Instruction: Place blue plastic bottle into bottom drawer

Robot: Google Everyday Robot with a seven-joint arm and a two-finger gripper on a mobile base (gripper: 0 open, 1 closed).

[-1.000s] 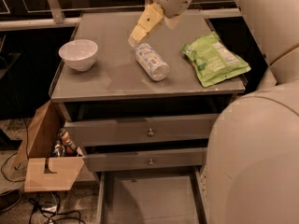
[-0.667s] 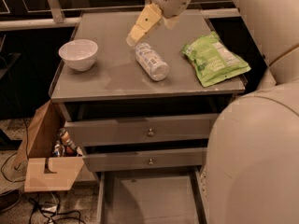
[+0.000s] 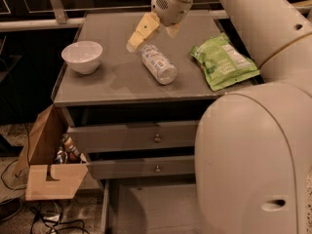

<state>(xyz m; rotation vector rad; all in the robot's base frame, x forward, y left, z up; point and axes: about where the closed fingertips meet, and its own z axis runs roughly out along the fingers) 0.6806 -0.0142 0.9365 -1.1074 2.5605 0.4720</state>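
Note:
The blue plastic bottle [image 3: 158, 64] lies on its side in the middle of the grey cabinet top [image 3: 112, 82], a clear bottle with a pale label. My gripper [image 3: 153, 37] hangs just above the bottle's far end, open, with its yellowish fingers [image 3: 140, 33] apart and nothing between them. The bottom drawer [image 3: 151, 208] is pulled out below the two upper drawers, a shallow grey tray, partly hidden by my arm's white body at the right.
A white bowl [image 3: 82, 56] stands at the left of the cabinet top. A green snack bag [image 3: 222, 61] lies at the right. A cardboard box [image 3: 51, 165] with items stands on the floor to the left, with cables beside it.
My gripper has come down a little and to the left, closer to the bottle's far end. The bottle, bowl and bag have not moved.

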